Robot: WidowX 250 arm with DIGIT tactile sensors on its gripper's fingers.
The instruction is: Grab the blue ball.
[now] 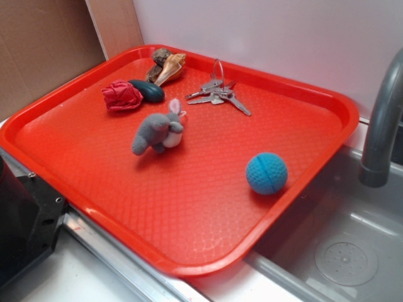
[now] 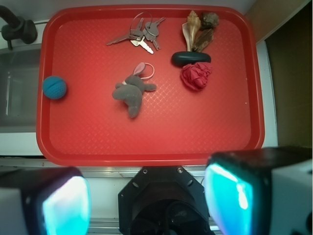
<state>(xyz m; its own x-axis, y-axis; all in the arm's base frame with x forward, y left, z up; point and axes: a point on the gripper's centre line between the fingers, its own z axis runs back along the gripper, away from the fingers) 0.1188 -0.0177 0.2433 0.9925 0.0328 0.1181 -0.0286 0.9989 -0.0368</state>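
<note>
On the exterior view I have a red plastic tray (image 1: 189,207) with a textured floor, sitting partly over a grey metal sink (image 1: 352,245). The small sky-blue dimpled ball (image 1: 266,173) rests on the tray floor close to the rim nearest the sink, well apart from everything else. Near the middle lies a grey plush rabbit toy (image 1: 158,131). Toward the far edge I see a bunch of metal keys on a ring (image 1: 217,94), a crumpled red cloth flower (image 1: 122,95) touching a dark teal smooth oval stone (image 1: 148,90), and a tan spiral seashell (image 1: 170,68).

On the wrist view I look straight down on the tray (image 2: 146,142). The ball (image 2: 54,87) sits at its left rim. The gripper (image 2: 151,198) hangs wide apart at the bottom of the frame, its pads (image 2: 66,205) empty.
</note>
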